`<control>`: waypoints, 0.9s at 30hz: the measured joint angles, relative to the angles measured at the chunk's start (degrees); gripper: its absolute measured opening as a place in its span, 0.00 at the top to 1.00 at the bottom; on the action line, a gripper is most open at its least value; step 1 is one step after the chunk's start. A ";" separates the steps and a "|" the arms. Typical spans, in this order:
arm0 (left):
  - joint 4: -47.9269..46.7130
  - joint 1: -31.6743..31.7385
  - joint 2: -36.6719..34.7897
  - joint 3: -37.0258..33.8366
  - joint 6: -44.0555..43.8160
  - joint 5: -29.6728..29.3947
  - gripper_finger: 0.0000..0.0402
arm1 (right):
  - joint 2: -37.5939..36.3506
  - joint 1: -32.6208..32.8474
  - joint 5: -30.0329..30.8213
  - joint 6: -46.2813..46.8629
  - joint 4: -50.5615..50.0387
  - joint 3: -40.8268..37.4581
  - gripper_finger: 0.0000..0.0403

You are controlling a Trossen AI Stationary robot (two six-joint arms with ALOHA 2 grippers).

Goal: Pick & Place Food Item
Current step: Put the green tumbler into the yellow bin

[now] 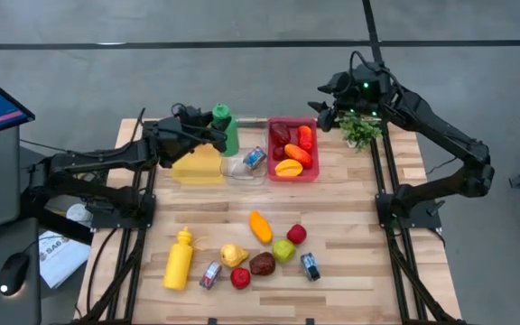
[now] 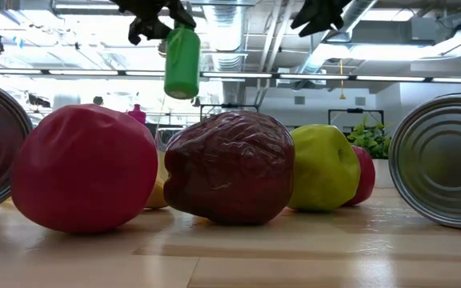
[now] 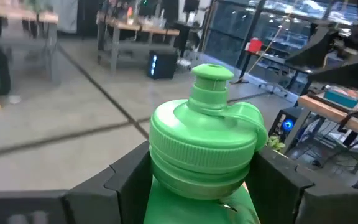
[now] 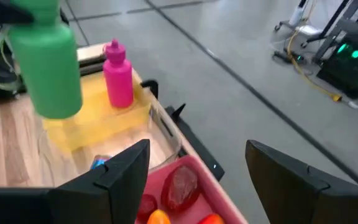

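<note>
Green bottle (image 1: 226,128) held up off the bench (image 1: 350,226) near the far edge, above the yellow tray (image 1: 197,166) and beside the clear tray (image 1: 242,168). Left hand (image 1: 204,132) pinching it, fingers (image 3: 123,177) pressed on either side just under the ribbed cap (image 3: 207,140). Hangs upright in the low view.

Looks like stiff moulded plastic, probably light and hollow. Smooth sides, so likely slippery; the ledge under the cap gives the surest hold and keeps it from sliding down. Tall and narrow, so liable to tip if set down off-level. Not fragile.

Right hand (image 1: 330,106) hovering spread and empty over the far right corner, by the red tray (image 1: 293,144) of fruit. Pink bottle (image 4: 118,73) standing in the yellow tray. Loose fruit, cans and a yellow bottle (image 1: 179,259) near the front edge.
</note>
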 joint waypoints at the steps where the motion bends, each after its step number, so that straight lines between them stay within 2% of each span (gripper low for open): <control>1: -2.10 0.00 -0.62 0.00 -1.72 0.05 0.47 | -0.04 -0.03 0.00 0.00 0.90 0.00 0.35; 5: -9.77 0.00 -2.56 -0.02 -5.49 -0.67 0.48 | -0.14 0.13 0.02 -0.25 3.14 0.00 0.35; 12: -15.73 0.00 -5.33 -0.03 -5.60 -10.80 0.47 | -0.23 -1.00 0.00 -4.28 3.65 0.02 0.35; 16: -17.45 0.00 -5.34 -0.08 -5.22 -13.20 0.47 | -0.23 -2.59 0.00 -4.55 2.80 0.02 0.35; 24: -16.57 0.00 -1.57 -4.72 -7.35 -13.39 0.46 | -0.23 -5.88 -0.02 -4.98 3.05 0.02 0.35; 27: -15.80 0.00 -0.15 -6.28 -8.70 -16.69 0.46 | -0.23 -6.84 -0.04 -4.98 3.03 0.02 0.35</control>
